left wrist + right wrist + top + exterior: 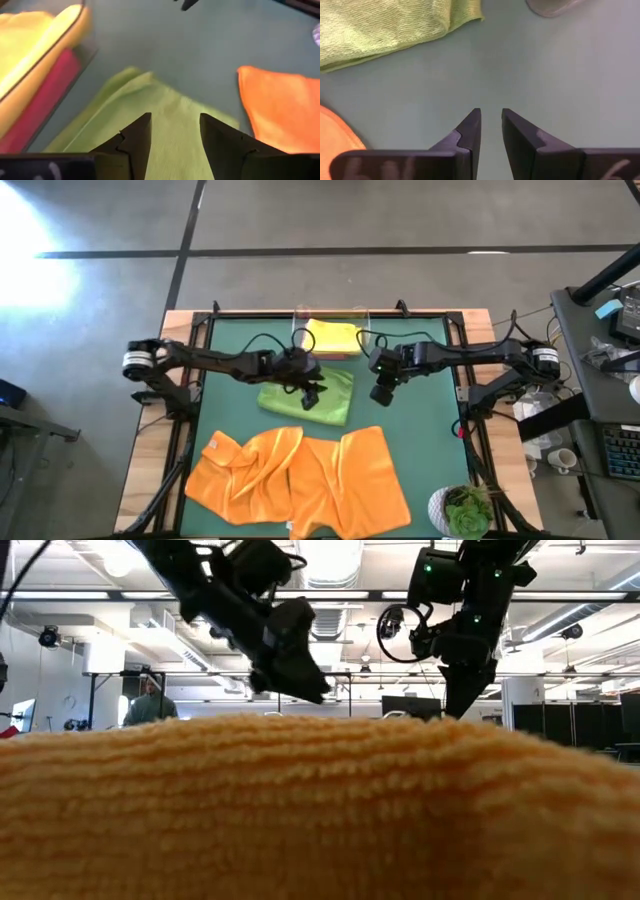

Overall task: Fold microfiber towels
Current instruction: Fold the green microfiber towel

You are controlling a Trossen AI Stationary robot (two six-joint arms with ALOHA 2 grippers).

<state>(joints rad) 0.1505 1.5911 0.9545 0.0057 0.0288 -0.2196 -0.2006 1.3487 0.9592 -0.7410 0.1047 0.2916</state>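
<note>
- Left gripper, fingers apart and empty, hovers over the folded green towel at mid-table
- Right gripper, fingers slightly apart, holds nothing above bare mat
- Risk: a descending finger could snag the green towel's top layer and undo the fold

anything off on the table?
Yes: the orange towels lie crumpled and overlapping at the near edge, one bulging up to fill the low view. The green towel is folded, if loosely; the yellow towel sits neatly in the clear tray.
</note>
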